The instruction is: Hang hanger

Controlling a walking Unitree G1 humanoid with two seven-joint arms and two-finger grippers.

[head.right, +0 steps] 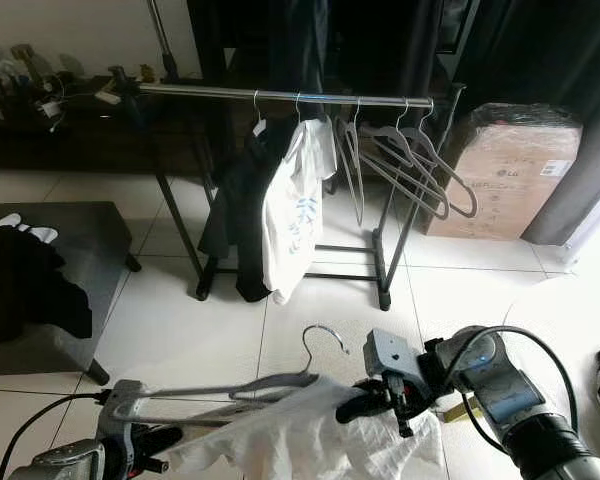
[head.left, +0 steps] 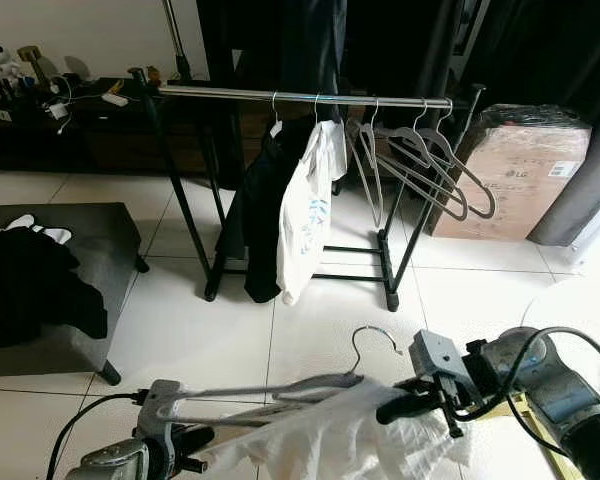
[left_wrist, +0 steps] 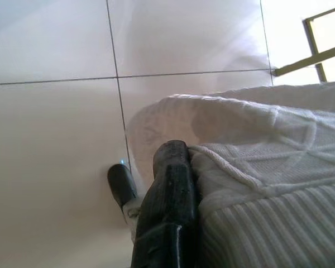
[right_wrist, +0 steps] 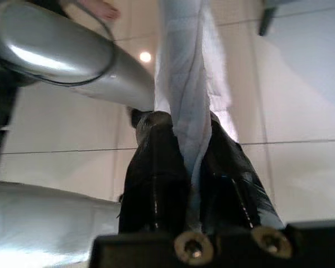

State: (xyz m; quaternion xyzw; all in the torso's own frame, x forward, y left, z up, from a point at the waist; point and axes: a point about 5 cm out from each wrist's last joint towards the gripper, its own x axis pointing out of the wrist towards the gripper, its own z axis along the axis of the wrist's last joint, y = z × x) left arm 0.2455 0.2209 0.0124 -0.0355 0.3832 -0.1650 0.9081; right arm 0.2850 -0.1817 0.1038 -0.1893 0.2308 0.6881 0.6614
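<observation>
Left eye view: a grey hanger (head.left: 280, 385) with a white garment (head.left: 340, 435) draped on it is carried low between both arms, well short of the rack rail (head.left: 300, 97), hook up, presumably ready for hooking. The right tool (right_wrist: 192, 167) is clenched on a fold of the garment. The left tool (left_wrist: 167, 206) is pressed against the knit; its grip can't be told.

The left gripper (head.left: 180, 437) is low and presses against white cloth; the right gripper (head.left: 405, 405) is squeezed tight on cloth.
</observation>
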